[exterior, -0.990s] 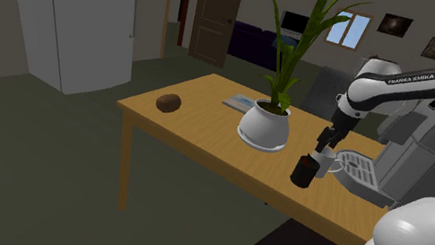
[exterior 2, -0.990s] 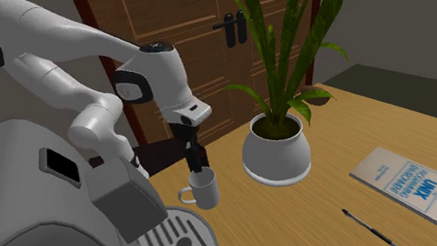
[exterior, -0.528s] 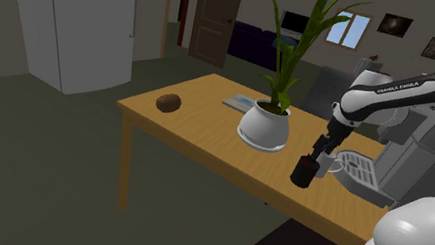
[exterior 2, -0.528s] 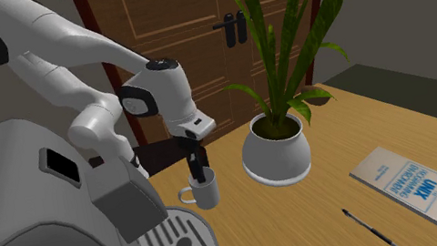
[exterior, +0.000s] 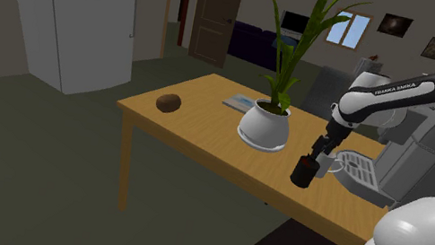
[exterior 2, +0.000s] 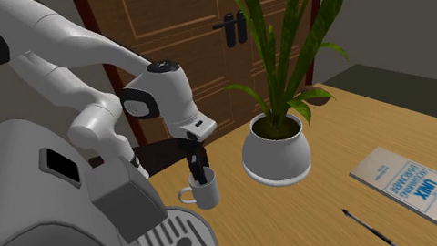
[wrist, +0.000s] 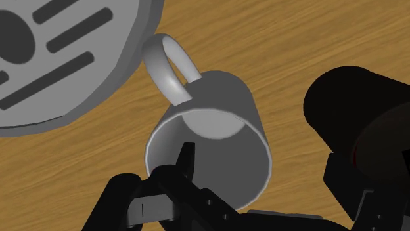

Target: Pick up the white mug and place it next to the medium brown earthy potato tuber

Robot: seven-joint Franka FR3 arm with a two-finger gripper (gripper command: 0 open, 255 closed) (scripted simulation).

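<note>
Right, the white mug (exterior 2: 207, 195) stands upright on the surface (exterior: 196, 132) near the plant pot (exterior: 263, 127). The hand (exterior 2: 202, 174) is down at the mug's mouth, tip inside the rim; gripping or loose, I cannot tell. The brown potato (exterior: 169, 103) lies well apart, on the pot's opposite side.

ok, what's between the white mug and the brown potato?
Shoulder view: the round white plant pot stands between white mug and brown potato; a black cylinder sits beside the mug.
</note>
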